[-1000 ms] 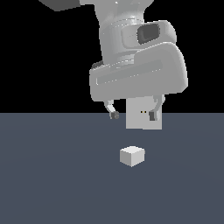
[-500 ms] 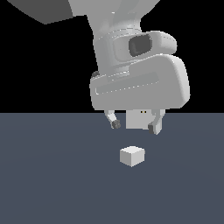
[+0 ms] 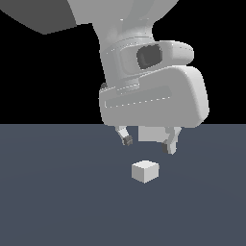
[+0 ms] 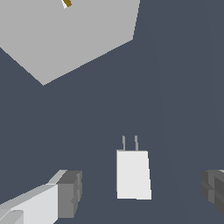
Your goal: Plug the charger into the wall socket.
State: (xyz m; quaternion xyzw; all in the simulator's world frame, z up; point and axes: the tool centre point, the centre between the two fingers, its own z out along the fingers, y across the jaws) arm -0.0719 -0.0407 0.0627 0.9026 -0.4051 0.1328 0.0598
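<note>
Two fingers (image 4: 70, 192) stand wide apart, empty, as I hold the gripper (image 3: 148, 143) above the charger (image 3: 145, 171), straddling it for a grasp. In the wrist view its prongs point toward twelve o'clock, the wall socket (image 4: 65, 39) sitting near eleven.

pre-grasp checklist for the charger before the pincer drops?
1. Pincer open, nothing held: ok.
2. Charger between the fingers in the wrist view: ok.
3. Fingers apart from the charger, no contact: ok.
4. Charger's two prongs visible, pointing away from the body: ok.
5. Wall socket in the wrist view: ok; its holes: cannot tell.
6. Pincer above the charger, not yet at grasp height: not ok.
</note>
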